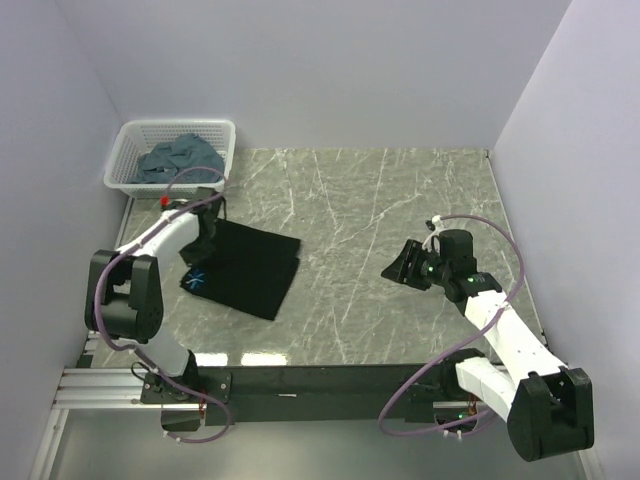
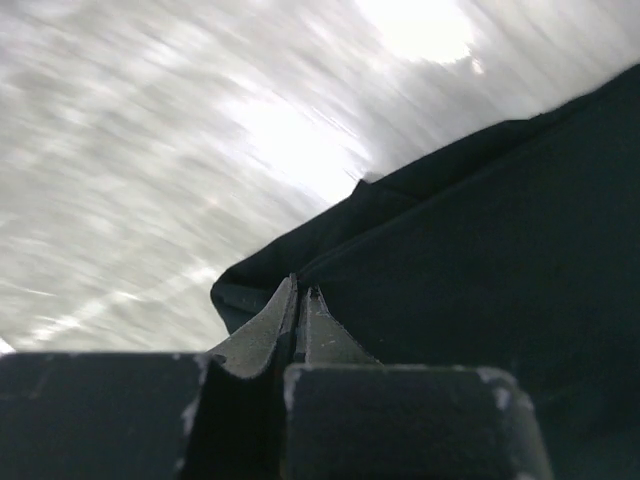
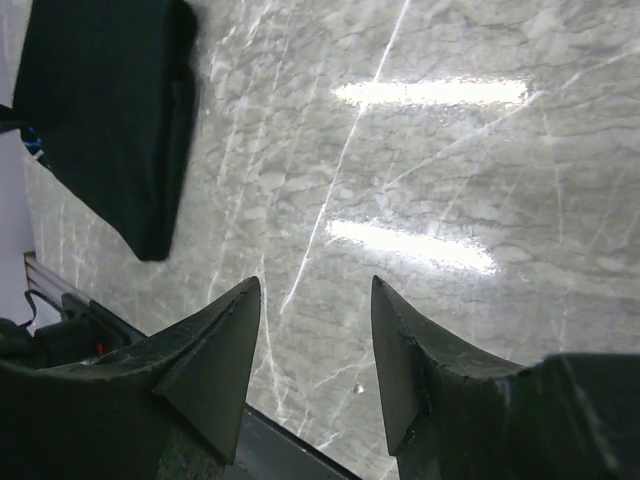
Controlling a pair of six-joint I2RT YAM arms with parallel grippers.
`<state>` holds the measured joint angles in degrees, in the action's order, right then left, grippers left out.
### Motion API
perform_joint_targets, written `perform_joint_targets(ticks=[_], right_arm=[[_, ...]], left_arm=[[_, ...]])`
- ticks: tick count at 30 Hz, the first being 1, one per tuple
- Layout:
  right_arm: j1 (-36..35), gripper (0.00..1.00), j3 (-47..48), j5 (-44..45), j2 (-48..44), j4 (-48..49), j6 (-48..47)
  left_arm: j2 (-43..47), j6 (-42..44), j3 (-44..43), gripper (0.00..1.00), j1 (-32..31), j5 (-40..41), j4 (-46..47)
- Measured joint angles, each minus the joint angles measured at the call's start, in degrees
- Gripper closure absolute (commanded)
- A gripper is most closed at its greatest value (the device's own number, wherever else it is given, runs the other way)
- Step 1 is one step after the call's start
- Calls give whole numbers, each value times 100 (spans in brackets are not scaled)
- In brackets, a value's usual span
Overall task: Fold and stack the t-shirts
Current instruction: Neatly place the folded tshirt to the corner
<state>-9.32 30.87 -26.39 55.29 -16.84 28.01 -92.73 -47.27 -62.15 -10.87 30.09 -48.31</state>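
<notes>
Black t-shirt (image 1: 250,265) folded, flat on tabletop (image 1: 400,220) left of centre. Blue-grey t-shirts (image 1: 180,158) heaped in basket (image 1: 180,124), not yet folded. Left jaws closed tight at black t-shirt's corner; hold on cloth uncertain. Right jaws parted, holding nothing, above tabletop. No stack yet.

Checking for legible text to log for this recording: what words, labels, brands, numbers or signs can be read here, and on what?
None: no words, numbers or brand marks can be read in any view.
The black t-shirt carries a small pale-blue starburst print: a graphic, too small to show any letters.
The white basket shows no label.
</notes>
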Motion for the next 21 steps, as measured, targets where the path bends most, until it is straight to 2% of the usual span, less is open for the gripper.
perform_joint_targets(ticks=[6,9,10,12,13,15,18,21], right_arm=[[-42,46,0,-111,-4,7,0],[-57,46,0,-129,-4,7,-2],[-57,46,0,-131,-4,7,-2],[-57,46,0,-129,-4,7,-2],[-57,46,0,-129,-4,4,-2],[-57,46,0,-127,-4,4,-2],[-57,46,0,-125,-9,4,-2],[-57,46,0,-107,-44,2,-2]], left_arm=[[-22,319,-13,98,1045,463,57],[-146,479,-13,91,1596,579,186],[-190,520,-11,79,1722,592,216],[-264,636,-13,64,1965,678,245],[-271,667,-13,51,2041,750,245],[-229,765,-13,36,2074,807,256],[9,822,-11,27,1937,844,256],[501,774,-13,17,1377,994,179]])
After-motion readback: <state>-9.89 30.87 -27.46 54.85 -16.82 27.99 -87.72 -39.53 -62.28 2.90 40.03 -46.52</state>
